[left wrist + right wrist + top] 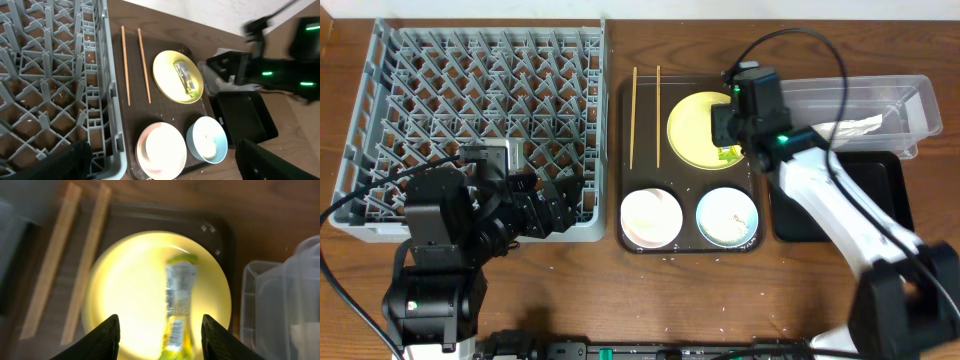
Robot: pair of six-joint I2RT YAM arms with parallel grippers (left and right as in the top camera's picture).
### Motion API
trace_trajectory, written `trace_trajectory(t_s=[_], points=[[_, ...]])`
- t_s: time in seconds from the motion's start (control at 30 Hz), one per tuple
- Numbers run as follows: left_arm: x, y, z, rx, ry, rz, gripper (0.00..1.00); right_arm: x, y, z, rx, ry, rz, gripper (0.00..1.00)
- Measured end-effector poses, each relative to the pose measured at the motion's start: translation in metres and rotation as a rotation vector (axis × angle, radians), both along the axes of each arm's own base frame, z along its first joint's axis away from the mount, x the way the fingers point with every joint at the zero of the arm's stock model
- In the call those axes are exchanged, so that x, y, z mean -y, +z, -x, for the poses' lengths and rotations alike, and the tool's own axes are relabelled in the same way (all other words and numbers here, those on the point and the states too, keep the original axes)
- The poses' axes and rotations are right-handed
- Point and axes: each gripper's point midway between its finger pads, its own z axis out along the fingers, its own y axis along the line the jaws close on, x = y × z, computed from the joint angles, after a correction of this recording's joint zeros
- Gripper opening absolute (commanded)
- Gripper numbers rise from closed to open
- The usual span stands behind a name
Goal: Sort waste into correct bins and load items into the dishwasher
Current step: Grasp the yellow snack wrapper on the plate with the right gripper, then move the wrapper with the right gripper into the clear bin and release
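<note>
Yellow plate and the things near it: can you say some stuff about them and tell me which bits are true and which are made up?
1. The snack wrapper lies on the yellow plate. True.
2. The chopsticks are in the grey rack. False: they lie on the brown tray, beside the plate.
3. The right gripper is squeezing the wrapper. False: it is open, with the wrapper lying loose on the plate below it.
4. The white napkin is in the clear tub. True.
</note>
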Motion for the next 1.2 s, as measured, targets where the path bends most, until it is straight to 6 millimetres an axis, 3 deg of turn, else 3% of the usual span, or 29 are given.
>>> trace_trajectory(t_s=[0.23,0.27,0.47,0.53,0.63,0.7,0.8,0.87,0.93,1.0,1.1,1.2], points=[[0.000,0.000,0.000,0.000,0.000,0.000,0.93,0.004,-0.070,-0.019,-0.054,-0.027,0.085,0.50],[0.000,0.000,0.000,0.000,0.000,0.000,0.93,0.005,-0.076,-0.020,-0.061,-0.029,0.091,0.46],[0.000,0.000,0.000,0.000,0.000,0.000,0.93,0.008,-0.110,-0.015,-0.124,-0.033,0.122,0.02],[0.000,0.000,0.000,0.000,0.000,0.000,0.93,0.008,-0.110,-0.014,-0.127,-0.050,0.109,0.01],[0.000,0.000,0.000,0.000,0.000,0.000,0.93,0.007,-0.100,-0.014,-0.122,-0.077,0.072,0.01],[0.000,0.000,0.000,0.000,0.000,0.000,0.93,0.006,-0.080,-0.014,-0.096,-0.099,0.029,0.01],[0.000,0.000,0.000,0.000,0.000,0.000,0.93,0.008,-0.029,-0.018,-0.010,-0.147,-0.056,0.01],[0.000,0.000,0.000,-0.001,0.000,0.000,0.93,0.018,0.020,-0.019,0.075,-0.212,-0.138,0.01],[0.000,0.000,0.000,-0.001,0.000,0.000,0.93,0.038,0.055,-0.015,0.130,-0.303,-0.207,0.01],[0.000,0.000,0.000,0.000,0.000,0.000,0.93,0.073,0.081,-0.010,0.167,-0.452,-0.274,0.01],[0.000,0.000,0.000,0.000,0.000,0.000,0.93,0.115,0.082,-0.006,0.162,-0.629,-0.315,0.01],[0.000,0.000,0.000,0.000,0.000,0.000,0.93,0.157,0.060,-0.005,0.123,-0.804,-0.338,0.01]])
